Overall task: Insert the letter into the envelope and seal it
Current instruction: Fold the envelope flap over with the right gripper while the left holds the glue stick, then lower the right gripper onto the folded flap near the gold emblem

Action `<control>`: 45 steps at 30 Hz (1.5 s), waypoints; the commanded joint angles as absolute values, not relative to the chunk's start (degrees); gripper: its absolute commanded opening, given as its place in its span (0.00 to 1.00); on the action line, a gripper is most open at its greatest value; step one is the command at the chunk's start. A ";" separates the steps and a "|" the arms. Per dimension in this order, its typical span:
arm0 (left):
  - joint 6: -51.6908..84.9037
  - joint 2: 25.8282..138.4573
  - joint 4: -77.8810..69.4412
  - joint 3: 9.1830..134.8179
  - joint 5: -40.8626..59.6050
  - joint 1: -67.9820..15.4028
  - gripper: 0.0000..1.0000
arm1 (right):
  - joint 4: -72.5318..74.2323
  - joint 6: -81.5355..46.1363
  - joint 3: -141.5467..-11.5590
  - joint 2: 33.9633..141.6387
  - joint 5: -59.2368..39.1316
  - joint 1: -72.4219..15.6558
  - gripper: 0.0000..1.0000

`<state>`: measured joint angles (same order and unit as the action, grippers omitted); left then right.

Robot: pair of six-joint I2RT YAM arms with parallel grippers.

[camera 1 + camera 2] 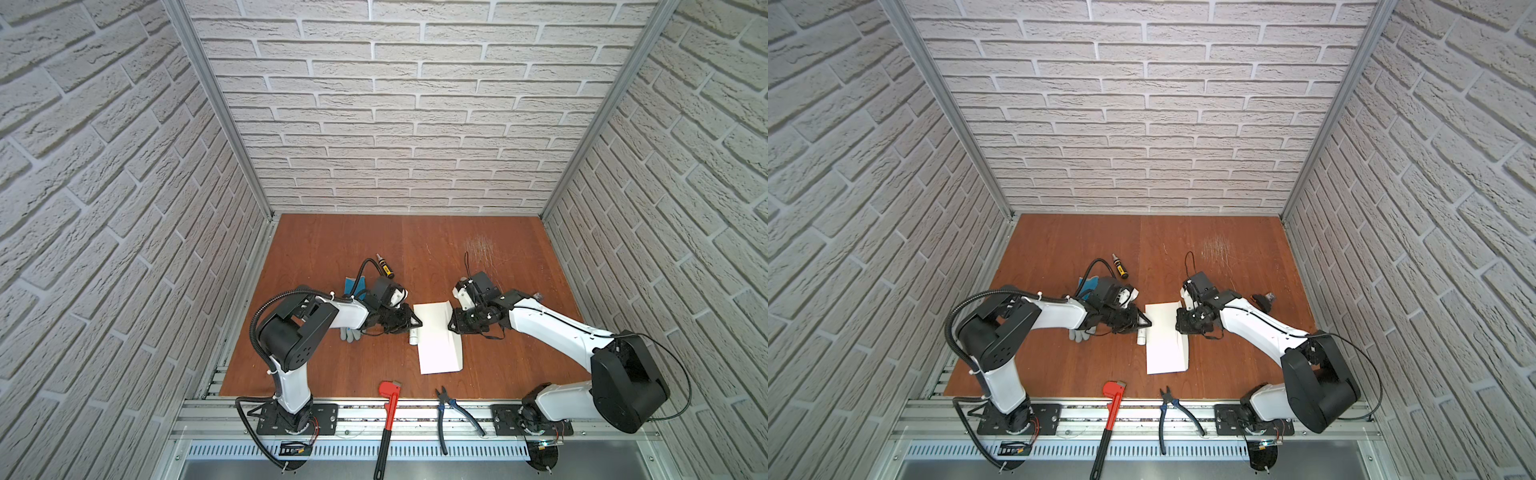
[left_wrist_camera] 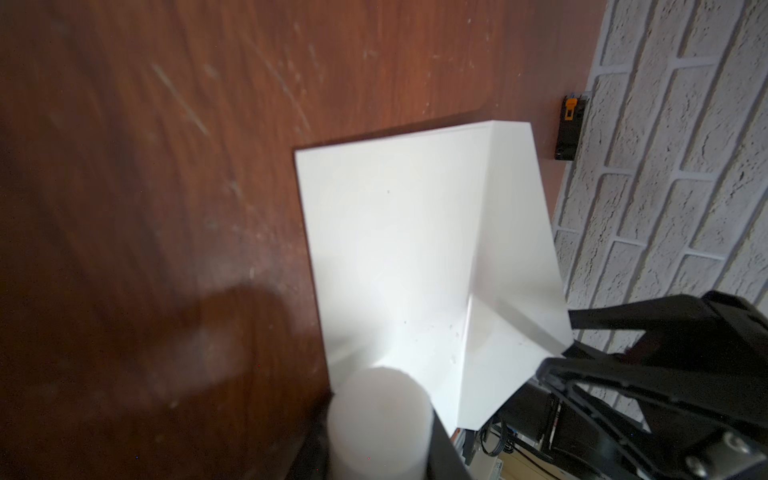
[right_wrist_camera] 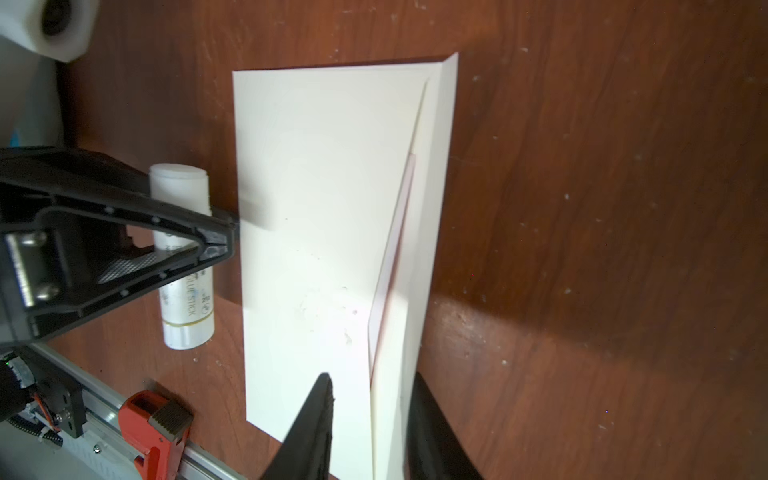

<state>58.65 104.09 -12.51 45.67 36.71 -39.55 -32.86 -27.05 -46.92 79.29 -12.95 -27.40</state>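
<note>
Envelope lies flat on the table in both top views, in the middle between the two arms, and its flap on the right long edge is lifted a little. The left gripper reaches its left edge near the far end, and the right gripper is at the flap on the opposite edge. A glue stick shows just under the left gripper, beside the envelope. A wrench and pliers lie at the near table edge, well apart from it. In the left wrist view the flap stands up and the right gripper is right at its outer edge. A blurred white cylinder, which seems to be the glue stick, sits between the black fingers of the left gripper, so this gripper looks closed on it. In the right wrist view the left gripper has its tip at the same edge of the envelope, and the glue stick crosses under its upper finger. The jaws of the right gripper are apart: one finger is over the envelope body, the other outside the flap, and they pinch nothing. The letter is inside the envelope; only a pale pink strip of it shows in the opening under the flap.
</note>
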 commanded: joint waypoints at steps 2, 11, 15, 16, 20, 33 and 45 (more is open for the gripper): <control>57.44 106.15 -9.98 45.82 35.95 -39.68 0.00 | -34.04 -28.43 -48.51 78.67 -13.52 -28.77 0.36; 57.22 106.45 -9.91 45.78 36.04 -39.66 0.00 | -33.40 -29.18 -48.67 79.67 -14.39 -30.04 0.39; 57.15 106.22 -9.86 45.61 36.04 -39.64 0.00 | -33.22 -29.26 -48.54 79.74 -14.40 -30.22 0.39; 57.09 106.25 -9.81 45.59 36.04 -39.68 0.00 | -33.17 -29.28 -48.59 79.79 -14.41 -30.23 0.40; 57.13 106.26 -9.67 45.60 35.95 -39.72 0.00 | -32.59 -29.53 -48.52 79.50 -15.56 -30.28 0.43; 57.16 106.39 -9.49 45.62 35.94 -39.74 0.00 | -24.97 -32.26 -46.37 83.76 -20.33 -30.37 0.45; 56.87 105.91 -8.81 45.43 35.95 -39.80 0.00 | -21.55 -32.69 -44.48 88.23 -19.14 -30.32 0.24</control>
<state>58.06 104.47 -12.49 45.91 37.34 -39.55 -24.08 -32.29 -45.41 87.81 -18.94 -29.85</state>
